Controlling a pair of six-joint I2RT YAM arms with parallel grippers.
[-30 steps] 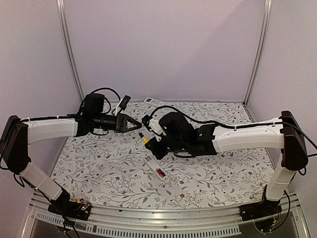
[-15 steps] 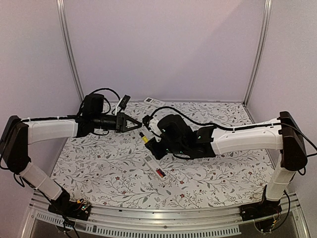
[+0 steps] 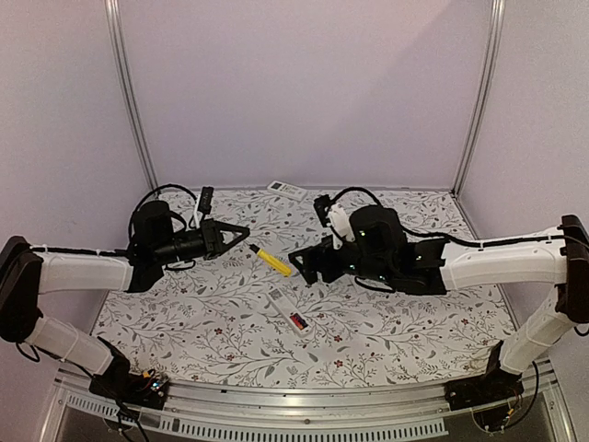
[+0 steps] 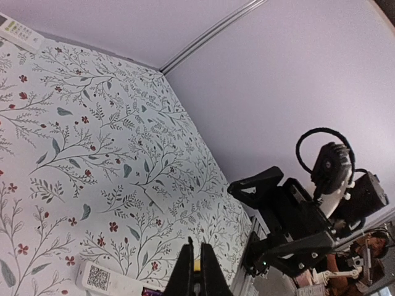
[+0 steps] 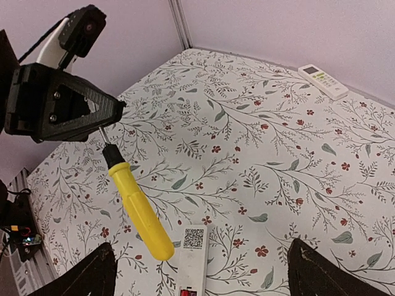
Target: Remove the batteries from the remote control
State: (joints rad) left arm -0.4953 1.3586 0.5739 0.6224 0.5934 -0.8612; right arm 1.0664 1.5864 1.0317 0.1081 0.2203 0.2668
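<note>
Right gripper [image 3: 302, 262] has opened wide and backed off right, leaving the screwdriver [image 3: 273, 261] in the left gripper. The left gripper [image 3: 241, 232] has pulled left, pinched shut on the screwdriver's shaft. Nearest, the remote [image 3: 286, 308] lies back-up mid-table, with batteries [image 3: 297, 321] showing at its near end. It is likely light, stiff and slick: pin its long edges, then pry out the small, roll-prone cells. Farther off, the screwdriver is held in the air.

Left arm [image 3: 83, 273] and right arm [image 3: 502, 262] match: white link shells, black joint housings, black wrist blocks. Loose black cables [image 3: 173, 191] loop over each wrist. Left gripper [image 3: 244, 231]: black triangular open-frame fingers [image 5: 55, 117], small screws in the frame. Tiny green LEDs [image 3: 363, 235] on right wrist housing.
</note>
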